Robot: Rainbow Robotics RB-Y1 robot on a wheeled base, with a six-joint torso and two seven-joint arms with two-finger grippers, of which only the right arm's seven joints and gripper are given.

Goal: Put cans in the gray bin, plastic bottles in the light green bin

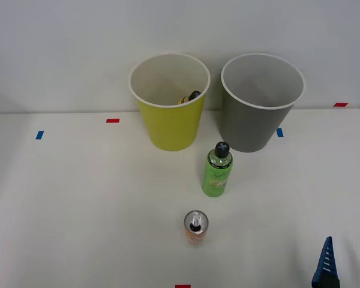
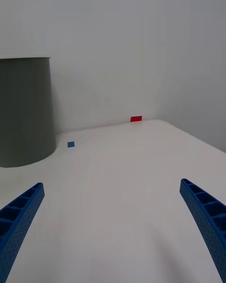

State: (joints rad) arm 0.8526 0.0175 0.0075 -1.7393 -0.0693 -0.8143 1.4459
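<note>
one bottle [image 1: 190, 97] lies in the light green bin [image 1: 168, 129]; we judge the green bottle [image 1: 217, 171] and orange can [image 1: 195, 226] remain; our gripper [image 2: 113, 226] is wide open, empty.

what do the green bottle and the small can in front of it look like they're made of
The tall translucent bright green bottle with a black cap looks like glossy plastic: light passes through its body, and a pale label wraps it. The small slim orange-and-white can looks like thin metal, likely aluminium: its top is shiny silver with a pull tab. Neither can be confirmed by look alone.
</note>
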